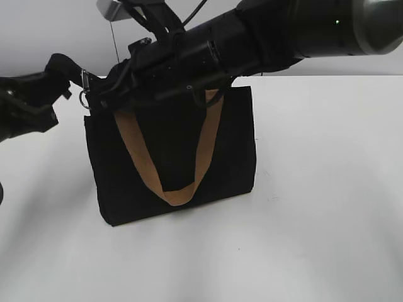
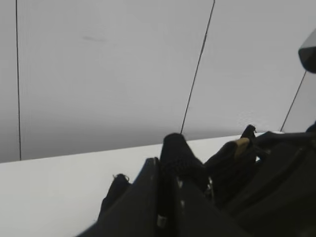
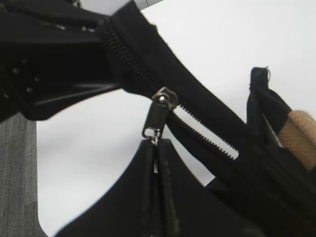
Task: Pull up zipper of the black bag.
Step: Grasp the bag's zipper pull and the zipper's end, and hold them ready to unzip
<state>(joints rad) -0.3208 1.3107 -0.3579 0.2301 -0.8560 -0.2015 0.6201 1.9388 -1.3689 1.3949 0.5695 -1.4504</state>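
Observation:
The black bag [image 1: 173,160] stands upright on the white table, a tan handle [image 1: 173,189] hanging down its front. My right arm reaches across its top edge. In the right wrist view my right gripper [image 3: 156,148] is shut on the silvery pull tab of the zipper [image 3: 157,116]; the zip teeth are closed up-left of the slider and gape open down-right of it [image 3: 207,138]. My left gripper [image 2: 168,173] is shut on the black fabric end of the zipper [image 2: 177,150] at the bag's left end [image 1: 69,78]. A metal ring [image 1: 84,99] hangs there.
The white table [image 1: 315,220] spreads in front and to the right of the bag. A grey wall with thin dark seams [image 2: 197,69] stands behind. A second tan handle end [image 3: 301,136] shows in the right wrist view.

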